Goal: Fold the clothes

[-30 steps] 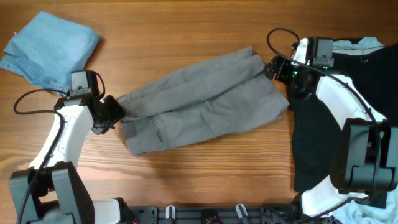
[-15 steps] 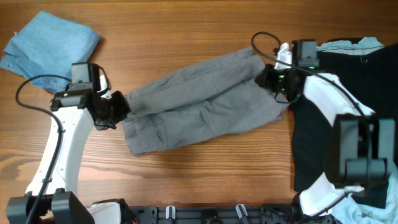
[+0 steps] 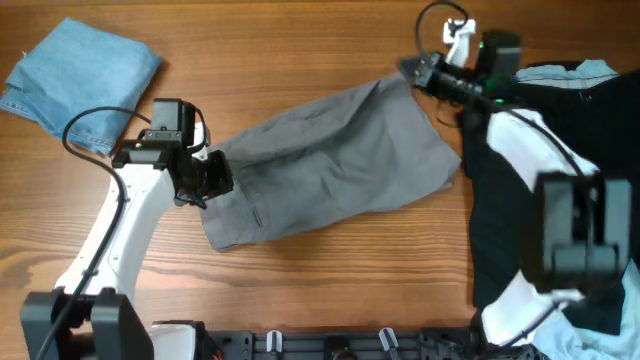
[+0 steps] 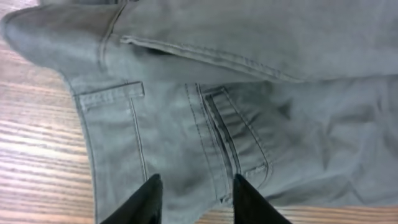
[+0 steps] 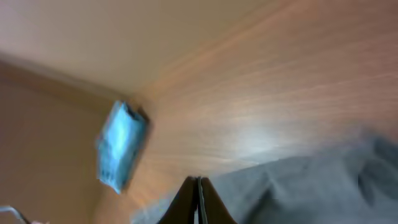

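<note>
The grey shorts (image 3: 330, 170) lie slanted across the middle of the wooden table. My left gripper (image 3: 207, 182) is over their waistband end at the left. In the left wrist view its two dark fingers (image 4: 149, 199) stand apart above a flat pocket and seam of the shorts (image 4: 249, 112), with no cloth pinched. My right gripper (image 3: 408, 70) is at the far right corner of the shorts, which is drawn up toward it. In the right wrist view the right gripper (image 5: 198, 186) is shut tight, with grey cloth (image 5: 311, 186) trailing from its tips.
A folded light-blue denim garment (image 3: 80, 75) lies at the far left corner and shows blurred in the right wrist view (image 5: 121, 146). A large black garment (image 3: 540, 180) covers the right side under the right arm. Bare wood (image 3: 300, 290) lies in front of the shorts.
The right gripper has shut and moved up and left with the shorts' corner, pulling the legs into one shape. The left gripper has slid right onto the waistband end.
</note>
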Controlling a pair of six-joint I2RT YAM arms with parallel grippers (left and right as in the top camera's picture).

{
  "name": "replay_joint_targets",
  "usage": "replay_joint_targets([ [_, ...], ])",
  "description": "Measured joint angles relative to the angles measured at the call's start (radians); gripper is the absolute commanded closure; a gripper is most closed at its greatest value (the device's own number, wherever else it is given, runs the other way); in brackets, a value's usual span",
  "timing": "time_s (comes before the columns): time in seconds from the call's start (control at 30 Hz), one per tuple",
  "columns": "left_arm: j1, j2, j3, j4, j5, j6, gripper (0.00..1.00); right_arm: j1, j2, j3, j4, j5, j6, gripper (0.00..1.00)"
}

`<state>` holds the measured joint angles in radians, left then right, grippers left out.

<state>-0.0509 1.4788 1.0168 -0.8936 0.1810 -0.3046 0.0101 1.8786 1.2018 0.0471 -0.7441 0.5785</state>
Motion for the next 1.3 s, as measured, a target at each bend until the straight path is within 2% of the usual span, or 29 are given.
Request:
replay_joint_targets([
  [0.1,-0.007,0.05,0.0,0.029,-0.004,0.006,0.82,0.007,-0.086,0.003,-0.357,0.124,-0.15,0.94],
  [0.23,-0.05,0.177,0.0,0.14,-0.019,0.023,0.8,0.011,-0.134,-0.003,-0.602,0.243,-0.237,0.91],
  [0.27,-0.055,0.204,-0.001,0.172,-0.024,0.027,0.79,0.012,-0.135,-0.003,-0.628,0.256,-0.248,0.91],
  [0.3,-0.056,0.237,-0.007,0.253,-0.028,0.03,0.71,0.015,-0.135,-0.003,-0.668,0.272,-0.269,0.91],
  [0.37,-0.051,0.301,-0.008,0.453,-0.036,0.035,0.67,0.039,-0.135,-0.022,-0.701,0.29,-0.312,0.89],
  [0.5,0.005,0.342,-0.006,0.679,-0.028,-0.039,0.68,0.107,-0.135,-0.062,-0.691,0.301,-0.352,0.85],
  [0.57,0.064,0.342,0.026,0.652,0.026,-0.065,0.65,0.121,-0.135,-0.092,-0.683,0.301,-0.345,0.8],
  [0.67,0.106,0.342,0.082,0.507,0.115,-0.049,0.64,0.122,-0.135,-0.13,-0.668,0.304,-0.35,0.8],
  [0.7,0.106,0.341,0.097,0.433,0.143,-0.033,0.67,0.123,-0.135,-0.154,-0.655,0.304,-0.354,0.83],
  [0.77,0.09,0.341,0.105,0.234,0.188,0.016,0.66,0.131,-0.135,-0.232,-0.608,0.312,-0.349,0.9],
  [0.87,0.064,0.34,0.09,0.056,0.191,0.055,0.62,0.133,-0.13,-0.307,-0.572,0.393,-0.248,0.89],
  [0.97,0.042,0.339,0.021,0.049,0.19,0.049,0.64,0.122,-0.13,-0.309,-0.57,0.406,-0.151,0.9],
  [1.1,0.052,0.284,-0.085,0.131,0.19,-0.058,0.71,0.093,-0.13,-0.308,-0.59,0.403,-0.071,0.89],
  [1.17,0.074,0.267,-0.113,0.162,0.193,-0.102,0.73,0.088,-0.131,-0.306,-0.603,0.401,-0.079,0.86],
  [1.3,0.182,0.264,-0.119,0.173,0.2,-0.131,0.75,0.077,-0.206,-0.326,-0.665,0.404,-0.182,0.78],
])
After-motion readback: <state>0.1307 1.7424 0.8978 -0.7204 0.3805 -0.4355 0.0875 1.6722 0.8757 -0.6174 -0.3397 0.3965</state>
